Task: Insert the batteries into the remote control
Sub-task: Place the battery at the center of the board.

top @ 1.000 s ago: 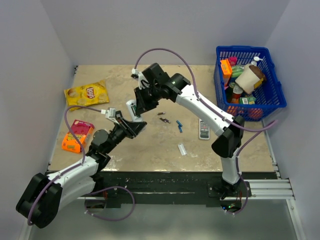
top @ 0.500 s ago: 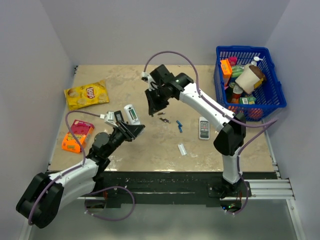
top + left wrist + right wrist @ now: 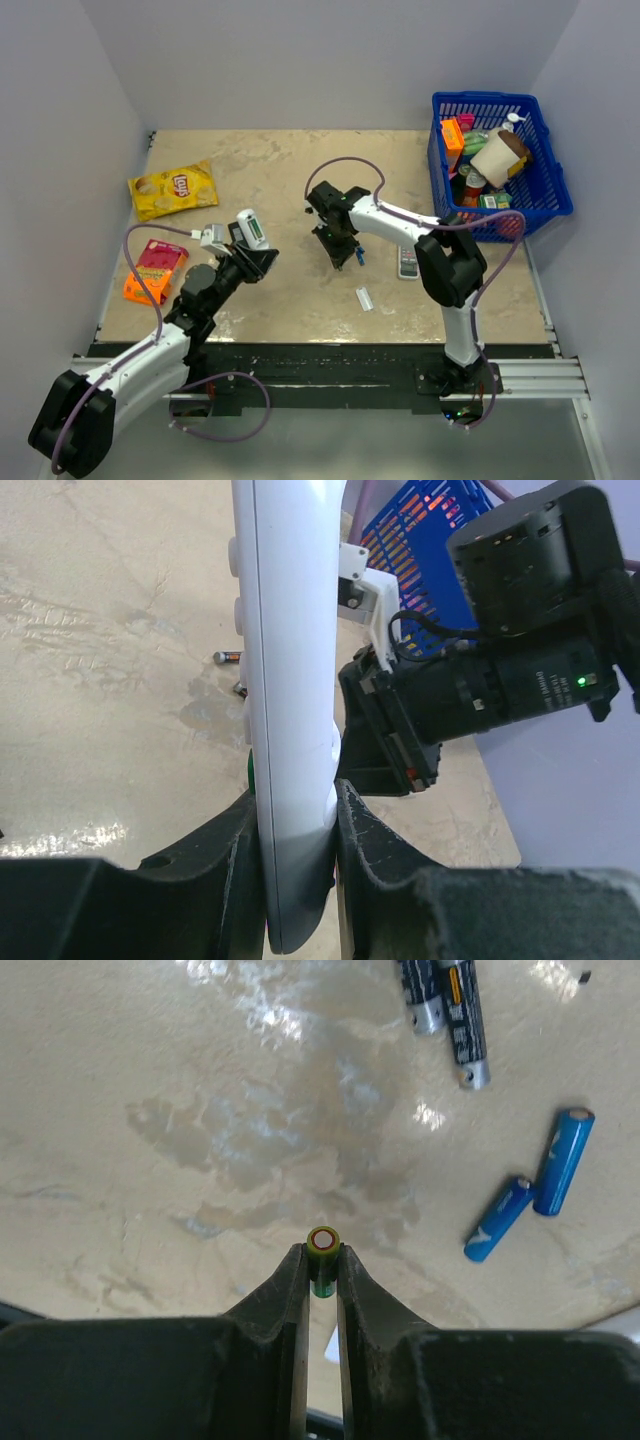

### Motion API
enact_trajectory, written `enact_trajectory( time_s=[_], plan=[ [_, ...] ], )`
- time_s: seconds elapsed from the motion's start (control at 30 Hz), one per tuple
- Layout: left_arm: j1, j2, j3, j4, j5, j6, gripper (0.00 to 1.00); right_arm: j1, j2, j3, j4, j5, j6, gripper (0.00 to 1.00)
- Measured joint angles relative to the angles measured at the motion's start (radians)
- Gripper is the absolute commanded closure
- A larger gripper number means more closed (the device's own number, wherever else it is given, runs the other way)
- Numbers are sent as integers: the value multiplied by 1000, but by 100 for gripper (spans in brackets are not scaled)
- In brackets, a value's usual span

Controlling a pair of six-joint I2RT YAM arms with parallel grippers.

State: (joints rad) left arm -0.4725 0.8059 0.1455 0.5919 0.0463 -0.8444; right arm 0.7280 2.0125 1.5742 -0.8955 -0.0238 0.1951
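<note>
The left gripper [image 3: 295, 815] clamps the remote [image 3: 290, 660] above the worktop [image 3: 290, 300], left of its middle, while the right gripper [image 3: 322, 1260] pinches one green battery [image 3: 323, 1241] between its fingertips over the middle, near two blue cells [image 3: 560, 1160].

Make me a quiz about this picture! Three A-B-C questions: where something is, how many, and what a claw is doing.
1. Where on the table is the blue basket? A) front left B) middle C) back right
2. How many blue batteries lie loose? A) one B) two C) four
3. The right claw is: A) shut on a green battery B) wide open C) shut on a blue battery
Answers: C, it sits in the far right corner; B, the right wrist view shows a pair; A, the green battery is pinched between its fingers.
</note>
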Motion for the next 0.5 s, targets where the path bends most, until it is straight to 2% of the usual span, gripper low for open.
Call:
enact_trajectory(
  time_s=[0.27,0.5],
  plan=[
    [8,0,27,-42,2,29,100,19,82,-12,93,61,-16,82],
    [15,0,32,-52,10,46,100,41,83,-11,111,109,-23,64]
  ],
)
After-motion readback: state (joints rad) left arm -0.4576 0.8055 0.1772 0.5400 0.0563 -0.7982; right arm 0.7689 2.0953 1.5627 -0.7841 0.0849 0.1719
